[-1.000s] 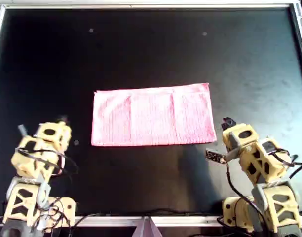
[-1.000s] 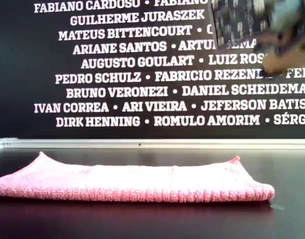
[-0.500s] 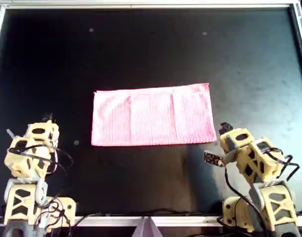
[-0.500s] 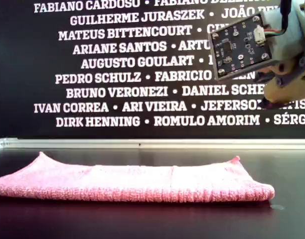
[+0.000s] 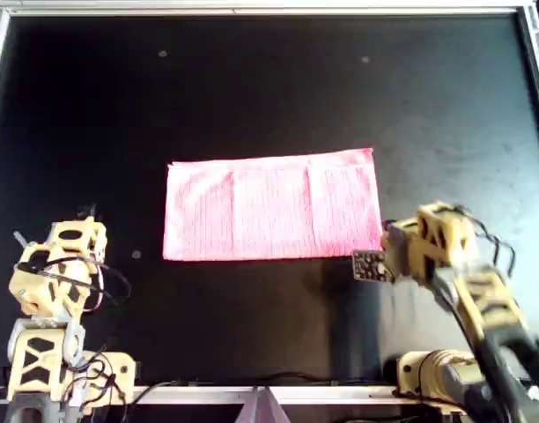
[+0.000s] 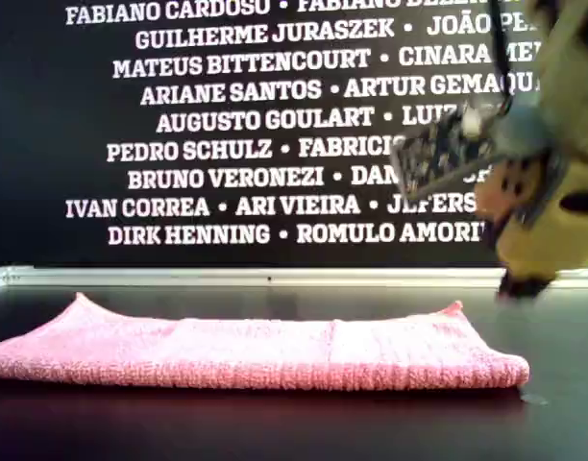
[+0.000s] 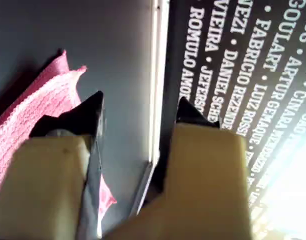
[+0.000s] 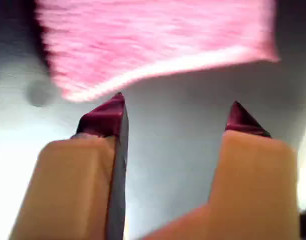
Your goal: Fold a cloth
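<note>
Overhead view, pink cloth (image 5: 272,208) folded flat on the black desk (image 5: 269,88), just ahead of the right gripper (image 8: 175,112) fingers, spread and empty, left gripper (image 7: 138,112) fingers also spread, cloth well off beyond them.

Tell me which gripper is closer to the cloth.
The right gripper, open beside the cloth at its overhead-right end; the left gripper, also open, sits farther off.

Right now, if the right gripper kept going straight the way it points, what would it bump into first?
Probably the cloth. The right gripper is open and empty, and its fingers point at the cloth's near edge, with a strip of bare table between. How high it hangs above the table is unclear.
</note>
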Tool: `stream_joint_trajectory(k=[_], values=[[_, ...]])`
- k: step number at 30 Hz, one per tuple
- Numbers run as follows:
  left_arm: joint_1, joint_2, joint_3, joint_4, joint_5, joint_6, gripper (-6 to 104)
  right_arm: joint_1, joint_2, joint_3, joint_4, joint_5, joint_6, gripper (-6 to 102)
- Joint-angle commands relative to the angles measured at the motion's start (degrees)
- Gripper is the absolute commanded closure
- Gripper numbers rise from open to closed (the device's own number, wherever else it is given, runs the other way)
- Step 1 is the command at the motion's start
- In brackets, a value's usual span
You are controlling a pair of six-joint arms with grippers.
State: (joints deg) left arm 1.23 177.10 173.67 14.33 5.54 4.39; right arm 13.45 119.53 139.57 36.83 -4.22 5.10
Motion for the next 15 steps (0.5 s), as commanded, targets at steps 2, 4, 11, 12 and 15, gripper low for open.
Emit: stream_joint_trajectory(k=[2, 4, 11, 12, 15], values=[[1.3, 0.2, -0.7, 0.1, -0.2, 0.2, 47, 0.4, -14.9, -10.7, 2.4, -0.4, 0.79, 15], [1.3, 0.2, -0.7, 0.1, -0.2, 0.2, 47, 0.4, -16.7, -11.1, 2.5, -0.4, 0.7, 15], [1.3, 0.2, -0.7, 0.1, -0.2, 0.2, 47, 1.2, -18.1, -11.3, 5.1, -0.5, 0.53, 15], [1.3, 0.3, -0.7, 0.1, -0.2, 0.2, 47, 1.5, -18.1, -11.6, 5.0, -0.5, 0.62, 15], [1.3, 0.4, -0.7, 0.1, -0.2, 0.2, 47, 2.5, -20.0, -12.7, 4.9, -0.5, 0.97, 15]])
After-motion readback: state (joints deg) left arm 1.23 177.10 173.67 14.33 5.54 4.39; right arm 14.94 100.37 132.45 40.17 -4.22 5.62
